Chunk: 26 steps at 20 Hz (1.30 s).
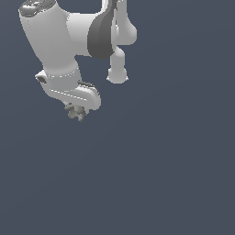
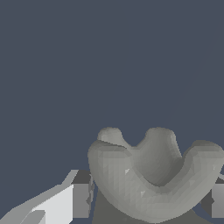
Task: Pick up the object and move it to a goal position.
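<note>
The lumpy thing (image 1: 75, 112) sits right at the tip of my jaws (image 1: 77, 113). It does not lie off to any side of me. It is between my fingers, so I do not need to reach for it.

In the exterior view, my arm (image 1: 55, 41) comes down from about 11 o'clock, and the little grey-tan thing pokes out under my white hand at about 5 o'clock from my wrist. It looks very small next to me. I see nothing under it that it rests on, so I think it hangs in the air with me.

In the wrist view the lumpy thing (image 2: 153, 175) fills the space between my fingers. It looks like a fat curved shape with bumps sticking up. Its long side seems to run across from one finger to the other. One finger (image 2: 65, 203) is beside it at about 8 o'clock, and I see a bit of the other finger (image 2: 216, 199) at about 4 o'clock.

My jaws are closed in on the lumpy thing, with only its own width between them. I think I have a hold on it.

I see no mark for the goal spot, so I cannot tell which way to carry it.
</note>
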Each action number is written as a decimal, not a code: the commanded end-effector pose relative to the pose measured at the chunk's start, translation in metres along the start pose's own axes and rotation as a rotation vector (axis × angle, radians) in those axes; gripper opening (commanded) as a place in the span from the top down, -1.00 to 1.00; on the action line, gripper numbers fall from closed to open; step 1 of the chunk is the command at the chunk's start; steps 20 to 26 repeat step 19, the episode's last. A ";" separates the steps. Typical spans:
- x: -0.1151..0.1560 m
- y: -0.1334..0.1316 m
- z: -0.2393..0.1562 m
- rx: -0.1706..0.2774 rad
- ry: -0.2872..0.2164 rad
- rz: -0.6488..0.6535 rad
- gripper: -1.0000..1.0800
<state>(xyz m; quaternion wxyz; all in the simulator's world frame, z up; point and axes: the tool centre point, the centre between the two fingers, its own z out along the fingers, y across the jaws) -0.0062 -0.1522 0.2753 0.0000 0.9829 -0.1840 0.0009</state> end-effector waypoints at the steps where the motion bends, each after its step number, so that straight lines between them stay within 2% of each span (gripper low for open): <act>1: 0.008 0.005 -0.019 0.000 -0.001 -0.001 1.00; 12: 0.031 0.015 -0.063 0.000 -0.002 -0.001 1.00; 26: 0.035 0.016 -0.069 0.000 -0.002 -0.001 1.00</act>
